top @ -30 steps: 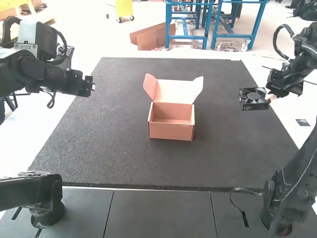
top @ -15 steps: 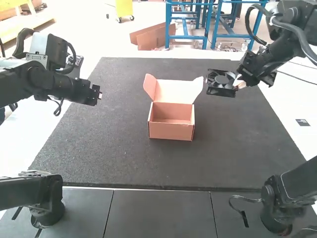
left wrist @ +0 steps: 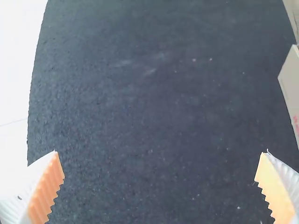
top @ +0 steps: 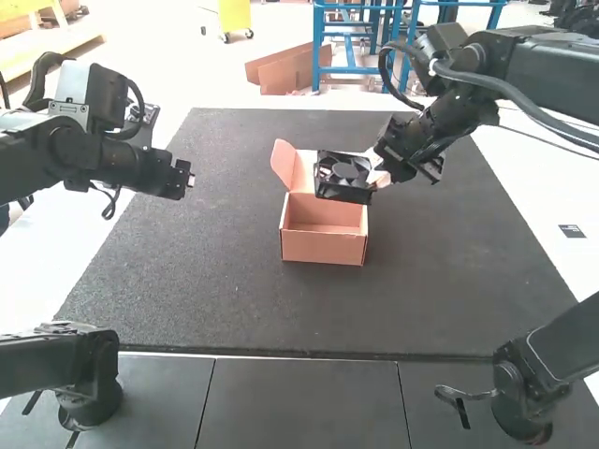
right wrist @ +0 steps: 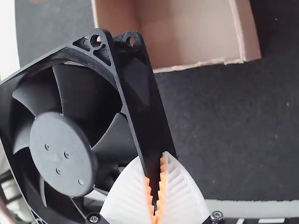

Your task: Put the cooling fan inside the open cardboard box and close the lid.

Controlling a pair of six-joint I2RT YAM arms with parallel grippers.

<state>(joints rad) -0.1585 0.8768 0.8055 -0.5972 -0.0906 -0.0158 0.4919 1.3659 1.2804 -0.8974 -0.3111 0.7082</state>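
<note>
Fan (top: 343,178), being pinched by one frame edge in R gripper (top: 376,181) just ahead of it over box (top: 323,241) rear wall, is risking being twisted loose or snagged there; L gripper (top: 184,176) is being held open.

One fan (top: 343,178), one box (top: 323,232), one mat (top: 187,267)

Cardboard box (top: 323,229) sits mid-mat (top: 187,271), cooling fan (top: 343,178) up in the air over the box's rear edge at 12 o'clock, right gripper (top: 377,180) holding it from 1 o'clock, left gripper (top: 185,176) well apart at the box's 10 o'clock.
</note>
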